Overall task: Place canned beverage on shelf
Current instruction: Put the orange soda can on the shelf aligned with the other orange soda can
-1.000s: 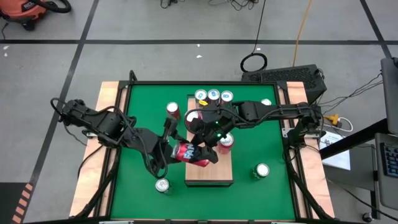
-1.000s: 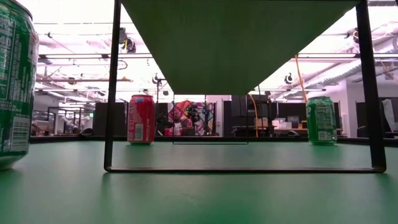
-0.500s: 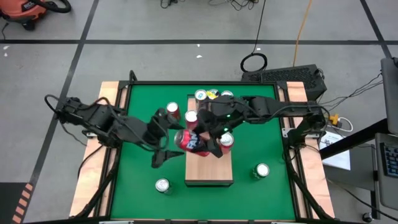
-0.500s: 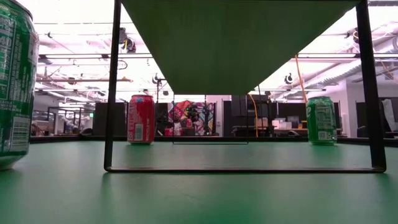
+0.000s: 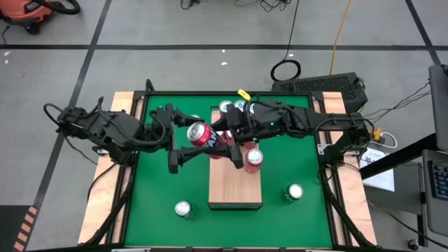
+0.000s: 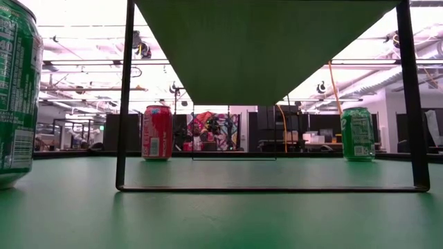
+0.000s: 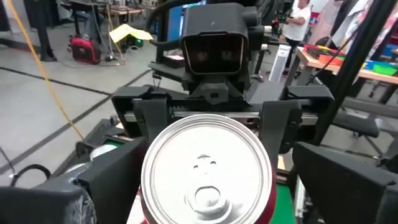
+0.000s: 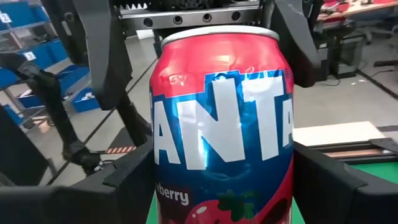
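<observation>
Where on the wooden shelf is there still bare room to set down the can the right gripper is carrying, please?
The near half of the shelf is bare, from the red can standing on it to its near edge. The far end is crowded: cans and both arms.

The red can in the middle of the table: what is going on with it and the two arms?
The right end effector holds the red can tilted on its side in the air, near the far end of the wooden shelf. The left end effector faces the can with fingers spread wide, not gripping it. A few cans already stand on the shelf; three green ones wait on the green table.
</observation>
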